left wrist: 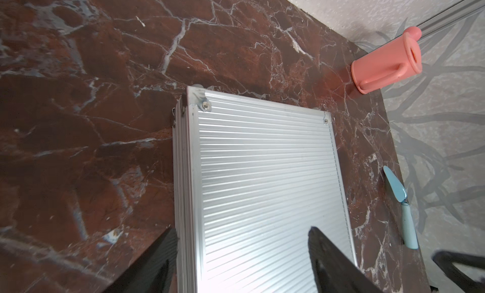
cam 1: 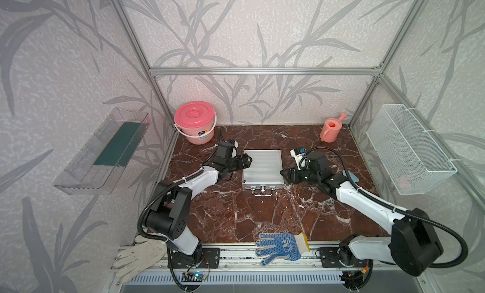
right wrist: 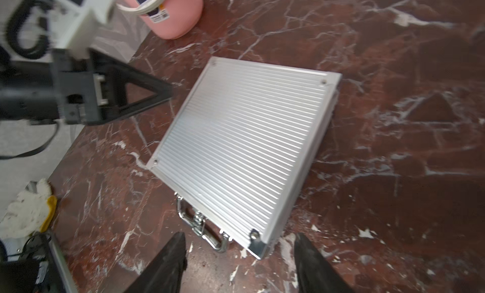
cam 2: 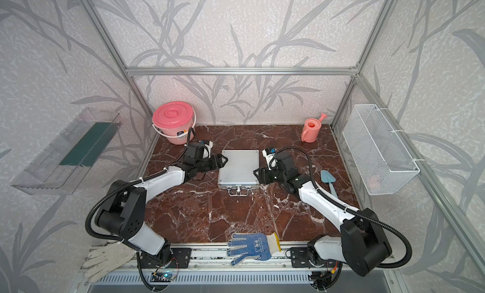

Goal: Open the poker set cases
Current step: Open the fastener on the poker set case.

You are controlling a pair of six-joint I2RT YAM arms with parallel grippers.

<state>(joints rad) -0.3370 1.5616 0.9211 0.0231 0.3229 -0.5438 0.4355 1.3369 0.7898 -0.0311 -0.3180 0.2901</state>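
Lying shut near the pink bucket (cam 1: 194, 121), the poker set case (cam 1: 263, 169) is found unopened; all work is judged left. Nothing is held: the left gripper (cam 1: 248, 161) is spread wide at its bucket-side edge, and the right gripper (cam 1: 284, 175) is parted opposite.

No legible text, sticker (cam 1: 202, 133) on pink bucket (cam 1: 194, 115) too blurred, print (cam 1: 285, 244) on blue glove (cam 1: 275, 248) unreadable
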